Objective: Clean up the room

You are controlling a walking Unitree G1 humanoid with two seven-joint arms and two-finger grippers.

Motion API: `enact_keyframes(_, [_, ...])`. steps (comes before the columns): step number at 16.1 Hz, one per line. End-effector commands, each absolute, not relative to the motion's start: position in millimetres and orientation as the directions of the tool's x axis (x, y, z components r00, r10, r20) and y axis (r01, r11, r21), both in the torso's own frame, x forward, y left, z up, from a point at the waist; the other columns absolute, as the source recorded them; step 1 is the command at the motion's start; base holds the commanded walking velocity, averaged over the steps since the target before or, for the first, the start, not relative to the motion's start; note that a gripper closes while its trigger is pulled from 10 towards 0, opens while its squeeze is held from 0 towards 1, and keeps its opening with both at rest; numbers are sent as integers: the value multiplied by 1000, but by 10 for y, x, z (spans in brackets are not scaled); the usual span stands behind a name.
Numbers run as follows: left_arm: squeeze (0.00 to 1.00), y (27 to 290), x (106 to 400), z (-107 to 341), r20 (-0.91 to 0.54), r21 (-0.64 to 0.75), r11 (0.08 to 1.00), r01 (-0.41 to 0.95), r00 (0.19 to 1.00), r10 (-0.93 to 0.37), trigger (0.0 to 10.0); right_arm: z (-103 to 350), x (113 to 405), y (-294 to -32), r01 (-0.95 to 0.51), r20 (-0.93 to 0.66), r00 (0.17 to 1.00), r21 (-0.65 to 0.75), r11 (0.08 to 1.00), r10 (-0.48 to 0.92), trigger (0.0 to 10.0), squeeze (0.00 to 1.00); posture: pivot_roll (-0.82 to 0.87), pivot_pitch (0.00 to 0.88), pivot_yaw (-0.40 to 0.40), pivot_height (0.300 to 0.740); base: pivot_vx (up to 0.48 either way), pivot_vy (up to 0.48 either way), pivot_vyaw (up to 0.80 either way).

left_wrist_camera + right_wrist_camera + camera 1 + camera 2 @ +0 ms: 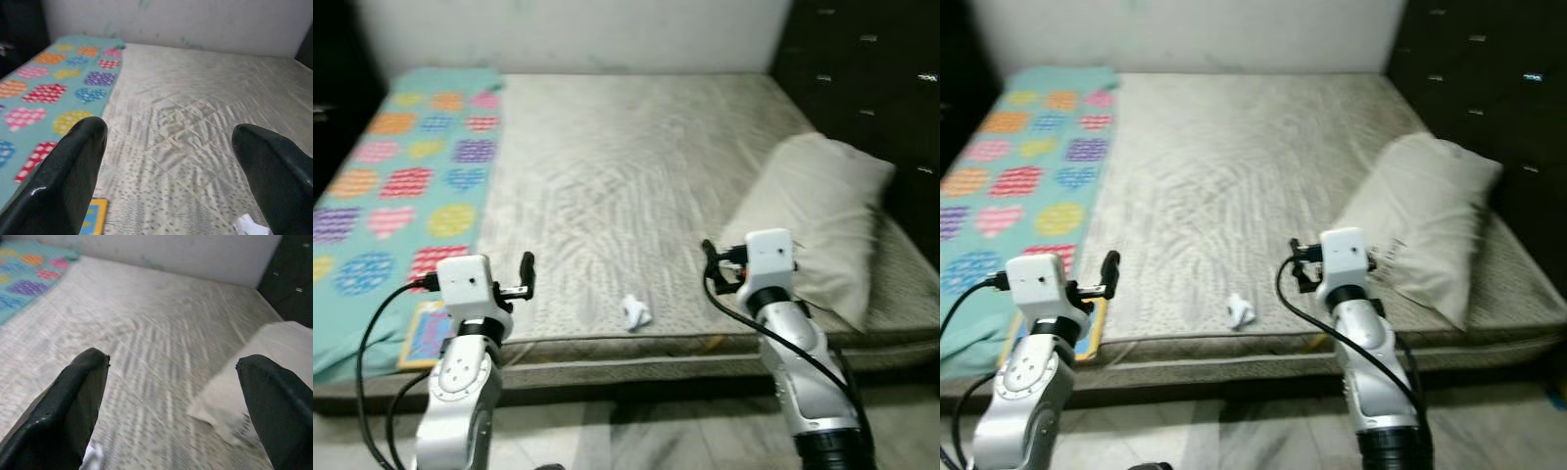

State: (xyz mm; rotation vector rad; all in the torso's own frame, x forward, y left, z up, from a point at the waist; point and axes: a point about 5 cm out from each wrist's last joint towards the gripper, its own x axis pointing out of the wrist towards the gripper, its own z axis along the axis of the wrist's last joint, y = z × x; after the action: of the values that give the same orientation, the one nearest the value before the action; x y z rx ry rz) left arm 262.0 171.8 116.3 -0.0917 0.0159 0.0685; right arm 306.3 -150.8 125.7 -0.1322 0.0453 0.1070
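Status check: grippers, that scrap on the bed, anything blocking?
Left gripper open, right gripper open, both over bed edge. Crumpled white paper on mattress, untouched. Pillow at right, clear of it.

1. I count one mattress (607,176), spanning the frame's centre.
2. One teal heart-print blanket (401,186), left side.
3. One pillow (813,220), right side.
4. One crumpled white scrap (635,313), lower centre.
5. One yellow-edged book (426,335), lower left.

Apparently a home bedroom: bare mattress (636,186), pillow (813,220), heart-patterned blanket (401,186).
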Motion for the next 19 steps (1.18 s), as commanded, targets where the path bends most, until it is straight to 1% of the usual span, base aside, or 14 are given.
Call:
enact_keyframes(1, [0, 1648, 2638, 1174, -14, -101, 994, -28, 1000, 27, 10000, 1266, 3066, -1575, -93, -47, 995, -122, 988, 88, 10000, 0, -25, 66, -21, 740, 0, 0, 0])
enact_keyframes(2, [0, 1629, 2639, 1186, -6, -115, 993, -6, 1000, 5, 10000, 1252, 3066, -1600, -86, -57, 995, -149, 985, 79, 10000, 0, -25, 65, -22, 740, 0, 0, 0])
enact_keyframes(4, [0, 1615, 2632, 1188, -2, -123, 992, 8, 1000, -8, 10000, 1212, 3070, -1639, -63, -81, 995, -151, 986, 51, 10000, 0, -26, 63, -23, 740, 0, 0, 0])
enact_keyframes(6, [0, 1584, 2628, 1207, 14, -134, 990, 35, 999, -33, 10000, 1228, 3087, -1625, -59, -53, 997, -216, 974, 49, 10000, 0, -28, 57, -24, 740, 0, 0, 0])
enact_keyframes(8, [0, 1573, 2635, 1211, 20, -135, 990, 46, 999, -44, 10000, 1235, 3089, -1602, -70, -32, 997, -168, 983, 65, 10000, 0, -27, 54, -26, 740, 268, 0, 0])
enact_keyframes(9, [0, 1572, 2637, 1210, 19, -136, 990, 47, 999, -45, 10000, 1250, 3089, -1600, -67, -14, 998, -192, 979, 65, 10000, 0, -28, 55, -26, 740, 277, 0, 0])
enact_keyframes(10, [0, 1566, 2638, 1211, 20, -142, 988, 55, 998, -52, 10000, 1254, 3088, -1590, -72, -11, 997, -181, 981, 71, 10000, 0, -28, 55, -26, 740, 300, 0, 0])
enact_keyframes(12, [0, 1549, 2641, 1222, 25, -144, 987, 64, 998, -61, 10000, 1263, 3090, -1574, -78, -16, 997, -116, 990, 77, 10000, 0, -29, 56, -27, 740, 332, 0, 0])
enact_keyframes(15, [0, 1539, 2646, 1228, 25, -148, 987, 70, 997, -67, 10000, 1258, 3096, -1591, -76, -13, 997, -122, 990, 75, 10000, 0, -28, 65, -25, 740, 334, 0, 0])
enact_keyframes(19, [0, 1519, 2653, 1218, 15, -159, 984, 76, 997, -74, 10000, 1236, 3082, -1608, -74, -18, 997, -119, 990, 73, 10000, 0, -29, 71, -22, 740, 0, 0, 0])
